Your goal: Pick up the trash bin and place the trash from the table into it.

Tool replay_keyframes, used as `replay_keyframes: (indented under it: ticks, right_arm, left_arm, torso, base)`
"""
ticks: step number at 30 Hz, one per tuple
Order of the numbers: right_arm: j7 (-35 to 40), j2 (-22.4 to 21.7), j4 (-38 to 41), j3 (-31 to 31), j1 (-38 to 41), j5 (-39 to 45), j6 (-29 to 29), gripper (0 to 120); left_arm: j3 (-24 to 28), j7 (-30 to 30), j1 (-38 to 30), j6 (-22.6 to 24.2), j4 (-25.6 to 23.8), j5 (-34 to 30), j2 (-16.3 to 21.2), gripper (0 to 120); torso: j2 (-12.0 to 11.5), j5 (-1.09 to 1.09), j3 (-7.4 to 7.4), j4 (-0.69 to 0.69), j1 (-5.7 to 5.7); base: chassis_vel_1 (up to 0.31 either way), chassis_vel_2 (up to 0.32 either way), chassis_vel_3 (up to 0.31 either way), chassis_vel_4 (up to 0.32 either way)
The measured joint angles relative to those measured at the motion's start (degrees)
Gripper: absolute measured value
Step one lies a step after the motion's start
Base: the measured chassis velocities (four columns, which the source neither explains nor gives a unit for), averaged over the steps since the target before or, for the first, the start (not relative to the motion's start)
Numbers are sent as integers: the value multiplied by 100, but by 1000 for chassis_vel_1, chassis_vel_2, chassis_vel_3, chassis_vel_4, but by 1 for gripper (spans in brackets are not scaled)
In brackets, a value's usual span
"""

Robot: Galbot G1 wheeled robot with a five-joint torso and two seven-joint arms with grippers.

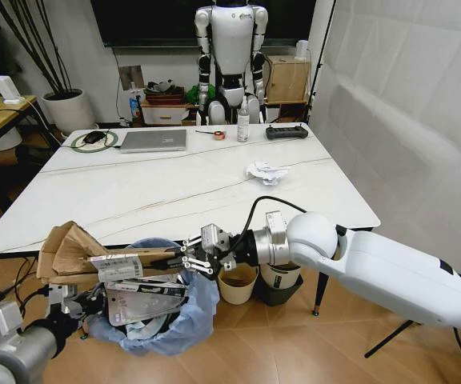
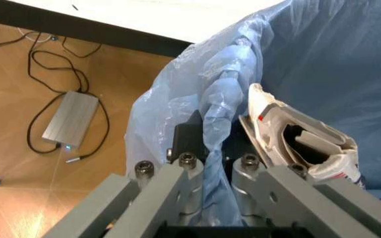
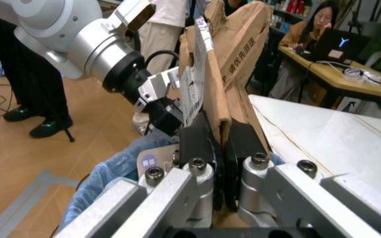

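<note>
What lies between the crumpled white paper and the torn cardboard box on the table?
In the head view, the table between the crumpled paper and the cardboard box is bare white top.

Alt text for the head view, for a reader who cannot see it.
The right gripper holds the torn cardboard box over the blue-bagged trash bin, which the left gripper holds by its rim. Crumpled paper lies on the white table.

Trash bin [image 1: 162, 320] body hidden beneath its blue bag and the torn cardboard box [image 1: 94, 256]. Left claw [image 1: 86, 308] mostly hidden behind box and bag. Counter [image 1: 190, 192] near edge partly covered by the box.
</note>
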Motion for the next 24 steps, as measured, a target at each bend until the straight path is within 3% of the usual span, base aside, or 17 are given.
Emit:
replay_keyframes:
  ticks: [3, 12, 22, 24]
  right_arm:
    - [-11, -11, 0, 8, -10, 0, 26, 0]
    - [-65, -64, 21, 65, -92, -19, 89, 29]
    - [-72, -93, 59, 130, -176, -25, 109, 69]
    - [-72, -91, 59, 152, -181, -20, 110, 71]
  left_arm:
    - [-12, 1, 6, 2, -7, 0, 6, 0]
    - [-28, 4, 16, 5, -23, -5, 13, 0]
    - [-53, 7, 32, 6, -39, -10, -1, 0]
    - [-53, 7, 32, 7, -40, -9, -12, 0]
  torso:
    - [0, 0, 0, 0, 0]
    - [0, 0, 0, 0, 0]
    - [0, 0, 0, 0, 0]
    - [0, 0, 0, 0, 0]
  base:
    - [0, 0, 0, 0]
    - [0, 0, 0, 0]
    - [0, 0, 0, 0]
    - [0, 0, 0, 0]
